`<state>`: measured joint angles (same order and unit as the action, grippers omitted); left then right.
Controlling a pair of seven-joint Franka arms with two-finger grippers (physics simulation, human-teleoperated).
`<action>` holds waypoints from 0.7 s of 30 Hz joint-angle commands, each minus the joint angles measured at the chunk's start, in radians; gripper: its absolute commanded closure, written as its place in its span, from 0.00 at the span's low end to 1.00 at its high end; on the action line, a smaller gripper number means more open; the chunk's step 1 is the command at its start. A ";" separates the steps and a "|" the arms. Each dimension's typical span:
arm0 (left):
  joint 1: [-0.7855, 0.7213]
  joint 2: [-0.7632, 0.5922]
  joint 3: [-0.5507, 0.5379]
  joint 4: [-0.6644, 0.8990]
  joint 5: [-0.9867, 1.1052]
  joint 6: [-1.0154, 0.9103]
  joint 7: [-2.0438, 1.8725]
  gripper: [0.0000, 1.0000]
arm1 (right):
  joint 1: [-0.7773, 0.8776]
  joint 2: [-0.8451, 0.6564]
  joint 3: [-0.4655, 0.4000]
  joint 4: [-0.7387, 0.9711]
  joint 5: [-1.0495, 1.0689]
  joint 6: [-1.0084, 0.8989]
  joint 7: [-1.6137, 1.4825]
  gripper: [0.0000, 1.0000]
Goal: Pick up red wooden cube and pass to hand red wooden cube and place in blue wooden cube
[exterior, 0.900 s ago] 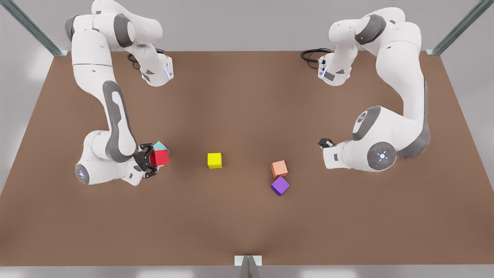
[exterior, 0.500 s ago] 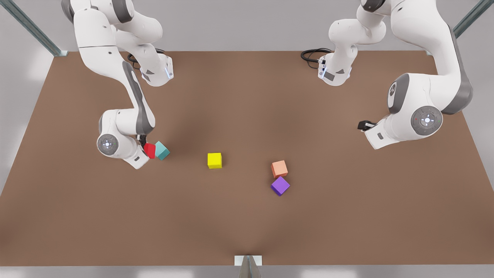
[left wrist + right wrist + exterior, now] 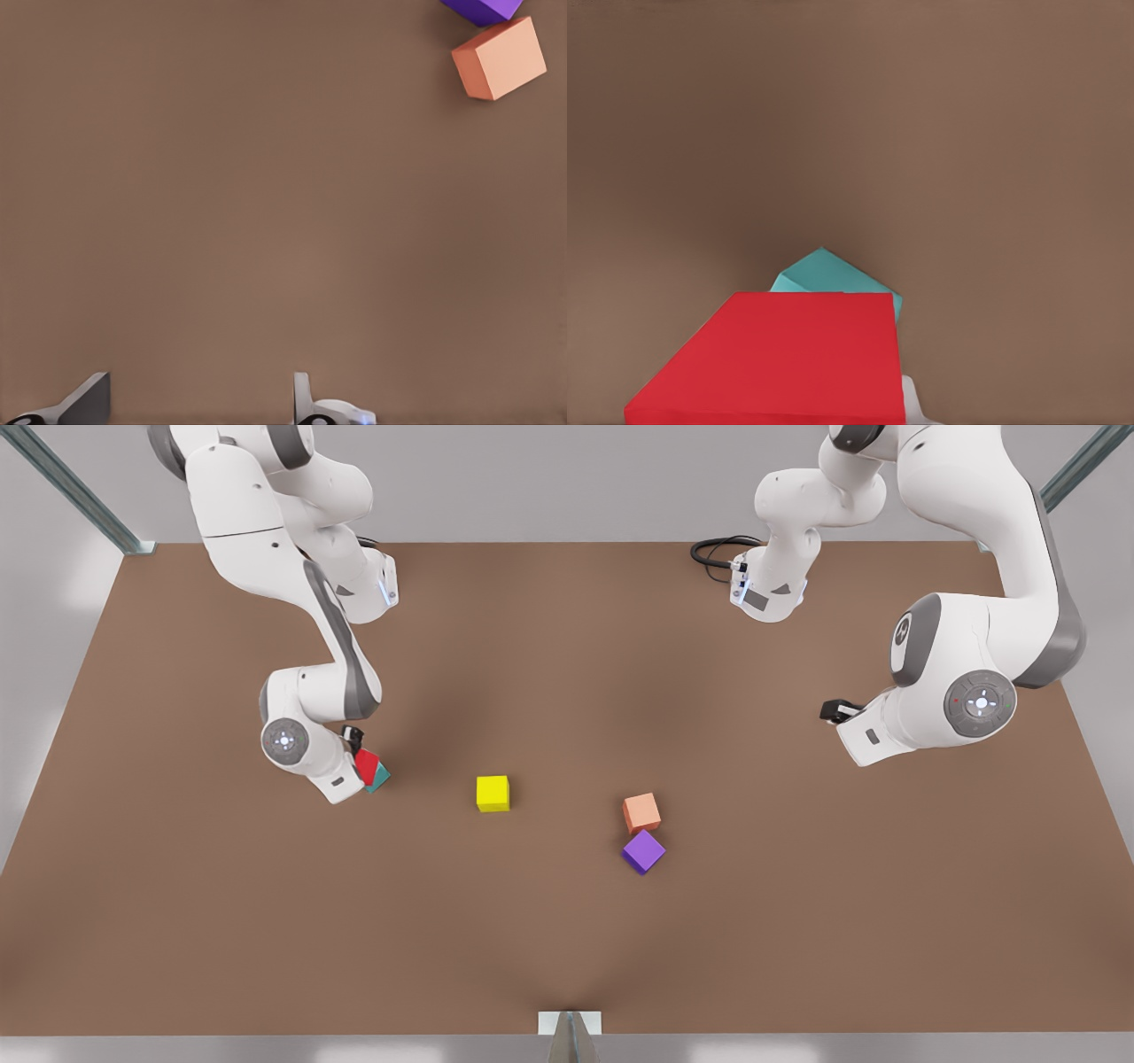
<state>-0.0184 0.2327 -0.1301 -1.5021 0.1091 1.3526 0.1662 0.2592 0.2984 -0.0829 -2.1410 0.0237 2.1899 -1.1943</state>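
The right gripper (image 3: pixel 359 751) clamps the small red wooden cube (image 3: pixel 366 765) just above the teal-blue wooden cube (image 3: pixel 379 778), near the brown bench's (image 3: pixel 567 921) front-view-left edge. The left gripper (image 3: pixel 837 710) waits near the opposite edge, fingers (image 3: pixel 84 400) spread and empty

A simulated robot test bench is shown, not a home or shop. A flat brown table (image 3: pixel 567 939) is set against plain grey walls and framed by metal struts (image 3: pixel 75 489). Two white arms (image 3: pixel 292 611) are mounted at its far edge, and small coloured cubes (image 3: pixel 493 793) are scattered on it.
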 commanded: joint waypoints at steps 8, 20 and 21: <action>0.000 -0.001 0.000 -0.001 0.000 -0.007 0.004 0.00 | 0.000 0.005 0.000 -0.016 -0.007 0.031 0.211 0.00; 0.000 0.000 0.000 -0.001 0.000 -0.027 -0.001 0.00 | -0.006 -0.042 0.002 0.007 0.015 -0.088 0.199 0.00; 0.000 0.002 0.000 -0.001 0.000 -0.027 -0.001 0.00 | -0.006 -0.048 0.002 0.019 0.027 -0.125 0.199 0.00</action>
<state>-0.0184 0.2349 -0.1301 -1.5037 0.1085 1.3282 0.1666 0.2532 0.2547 -0.0813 -2.1265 0.0323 2.1508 -1.0527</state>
